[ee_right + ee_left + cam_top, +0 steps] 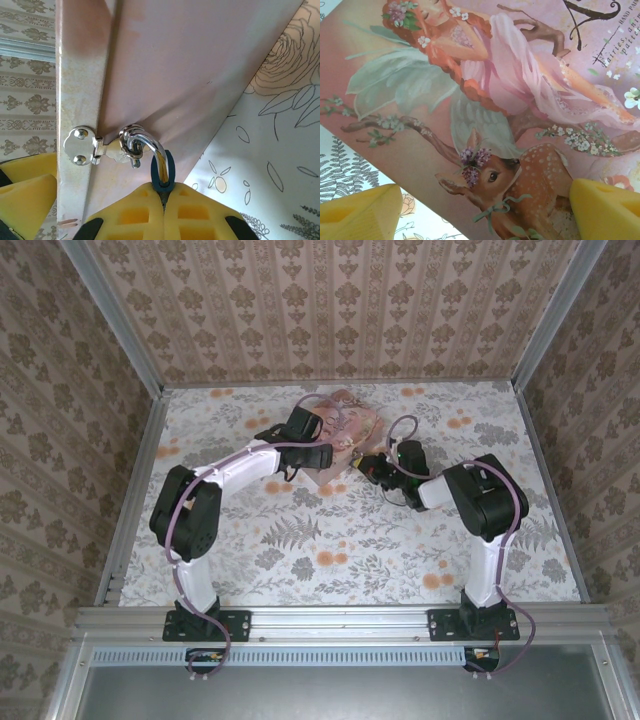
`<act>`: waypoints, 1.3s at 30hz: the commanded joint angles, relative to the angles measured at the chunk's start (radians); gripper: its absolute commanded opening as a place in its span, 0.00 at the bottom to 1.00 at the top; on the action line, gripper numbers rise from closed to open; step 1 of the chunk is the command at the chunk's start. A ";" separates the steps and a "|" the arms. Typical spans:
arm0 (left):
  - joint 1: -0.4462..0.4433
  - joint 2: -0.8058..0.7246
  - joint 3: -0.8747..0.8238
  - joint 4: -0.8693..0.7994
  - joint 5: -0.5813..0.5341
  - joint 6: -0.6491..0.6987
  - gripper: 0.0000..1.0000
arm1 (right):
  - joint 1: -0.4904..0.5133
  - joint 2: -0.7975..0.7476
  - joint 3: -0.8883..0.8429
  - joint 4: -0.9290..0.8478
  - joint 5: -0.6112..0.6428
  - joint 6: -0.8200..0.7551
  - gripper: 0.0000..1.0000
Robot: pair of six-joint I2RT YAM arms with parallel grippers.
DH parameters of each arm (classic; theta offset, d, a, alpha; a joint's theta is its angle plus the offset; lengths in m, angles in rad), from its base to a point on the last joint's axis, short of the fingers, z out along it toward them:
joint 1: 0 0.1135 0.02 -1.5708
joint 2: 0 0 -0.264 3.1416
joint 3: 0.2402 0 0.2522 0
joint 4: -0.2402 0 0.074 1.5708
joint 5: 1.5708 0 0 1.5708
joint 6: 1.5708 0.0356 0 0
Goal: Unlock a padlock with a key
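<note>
At tin [165,60] hasp [82,145] | right end effector [163,194] clamps padlock [163,172] | left end effector [482,207] wide over tin lid

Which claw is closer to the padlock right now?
Right. The right claw is shut on the padlock, which hangs from the hasp of the pink tin. The left claw is open over the tin's illustrated lid, away from the padlock.

Right tool [164,192] pads are closed together, pinching the teal padlock [170,169] body between the tips. Its silver shackle [150,141] is hooked through the staple of the riveted hasp plate [80,146] on the pink tin [175,60] wall. Floral surface [270,165] to the right. Left tool's yellow pad [25,200] at lower left, beside the tin.
</note>
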 commanded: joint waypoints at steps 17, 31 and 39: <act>0.007 0.112 -0.046 -0.233 -0.029 0.032 0.85 | -0.128 0.118 0.077 0.087 -0.003 0.169 0.00; 0.008 0.126 -0.048 -0.235 -0.022 0.033 0.84 | -0.169 0.016 0.244 -0.357 -0.006 -0.087 0.00; 0.014 0.122 -0.039 -0.234 0.004 0.033 0.85 | -0.168 -0.084 0.138 -0.328 -0.015 -0.089 0.00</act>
